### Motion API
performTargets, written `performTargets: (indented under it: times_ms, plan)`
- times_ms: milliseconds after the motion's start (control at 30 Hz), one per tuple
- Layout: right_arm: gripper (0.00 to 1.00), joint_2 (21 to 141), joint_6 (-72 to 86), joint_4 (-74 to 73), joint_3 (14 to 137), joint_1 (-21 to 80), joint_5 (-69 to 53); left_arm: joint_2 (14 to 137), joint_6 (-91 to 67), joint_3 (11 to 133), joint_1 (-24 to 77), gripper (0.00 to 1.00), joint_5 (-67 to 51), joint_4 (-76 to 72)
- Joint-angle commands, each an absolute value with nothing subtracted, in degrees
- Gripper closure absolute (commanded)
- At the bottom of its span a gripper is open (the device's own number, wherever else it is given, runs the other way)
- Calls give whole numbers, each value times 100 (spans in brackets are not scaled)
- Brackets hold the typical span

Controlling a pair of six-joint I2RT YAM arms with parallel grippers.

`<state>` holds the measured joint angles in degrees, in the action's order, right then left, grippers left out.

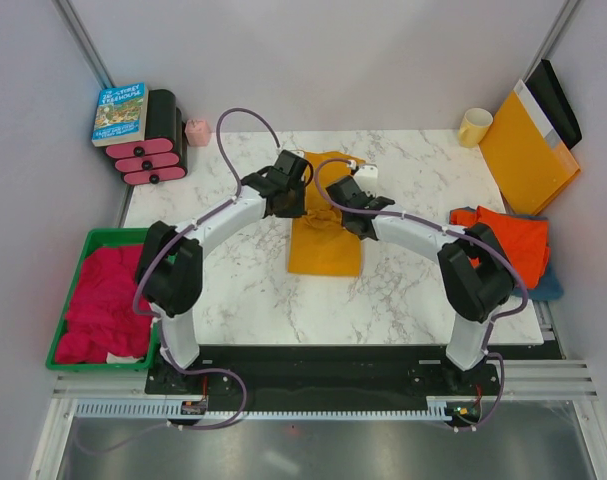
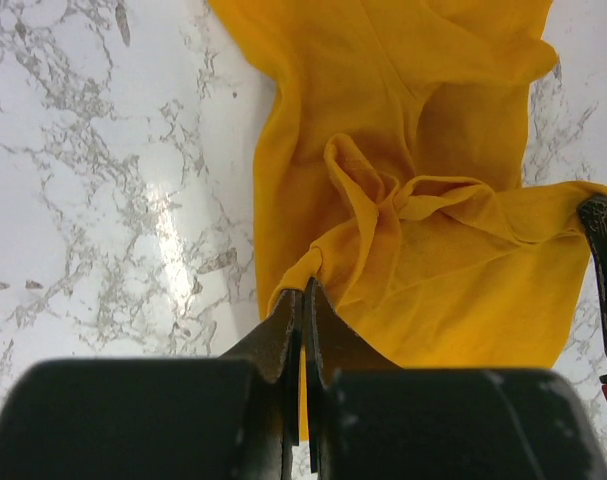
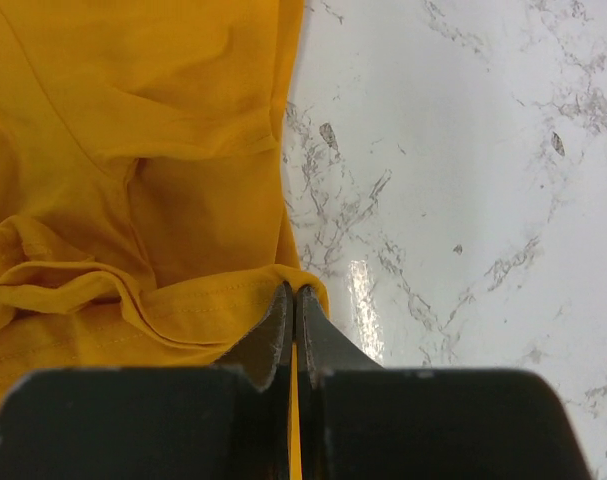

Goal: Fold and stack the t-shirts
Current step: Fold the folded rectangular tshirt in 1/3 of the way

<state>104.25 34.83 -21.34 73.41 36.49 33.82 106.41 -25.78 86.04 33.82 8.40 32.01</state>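
top external view: a mustard-yellow t-shirt (image 1: 323, 245) lies as a narrow strip at the middle of the marble table (image 1: 413, 290). both arms reach over its far half. the left gripper (image 1: 299, 198) sits at the shirt's left edge and the right gripper (image 1: 349, 205) at its right edge, close to each other. an orange-red t-shirt (image 1: 508, 240) lies crumpled at the table's right edge on top of a blue t-shirt (image 1: 548, 285). behind them a yellow-orange envelope (image 1: 528, 150) leans on the wall beside a pale yellow mug (image 1: 474, 127). off the table's left side a green tray (image 1: 83, 240) holds red cloth (image 1: 103, 300). a book (image 1: 120, 112) rests in the far left corner.

left wrist view: the left gripper (image 2: 305, 300) is pressed together on a bunched corner of the mustard-yellow t-shirt (image 2: 413, 150), which spreads in folds over the table (image 2: 103, 200). a dark finger of the right gripper (image 2: 605, 260) shows at the right edge, touching the cloth.

right wrist view: the right gripper (image 3: 291, 305) is clamped on the hemmed edge of the mustard-yellow t-shirt (image 3: 133, 150), beside bare table (image 3: 463, 180).
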Motion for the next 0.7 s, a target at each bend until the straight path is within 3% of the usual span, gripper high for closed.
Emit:
performTargets:
  times_ms: [0,267,300,333,367,400,500,600,667]
  plan:
    - [100,10722,3358,-1881,7734,3481,3199,10951,-2294,9061,3226,98,660,3102]
    - [98,11005,3340,-1881,7910,3401,3068,11540,-2460,9456,3015,96,553,3383]
    - [90,10873,3296,-1585,7832,3410,2954,11523,-2583,9492,3015,89,615,3445]
    - [71,10489,3183,-1321,7527,3462,2918,11348,-2627,9475,3015,82,781,3454]
    - [63,10303,3112,-866,7384,3498,2892,11225,-2698,9431,3015,74,887,3437]
    - [50,10153,3059,-792,7322,3524,2883,11067,-2794,9335,3015,61,1001,3410]
    - [38,9914,2971,-1080,7593,3795,2935,10574,-2882,9194,3032,53,1134,3340]
    - [39,9747,3032,-1248,7463,4042,2613,10152,-3067,8800,3076,52,1099,3314]
    - [53,9677,3303,-1248,7278,4139,2418,9907,-3155,8474,3155,57,801,3086]
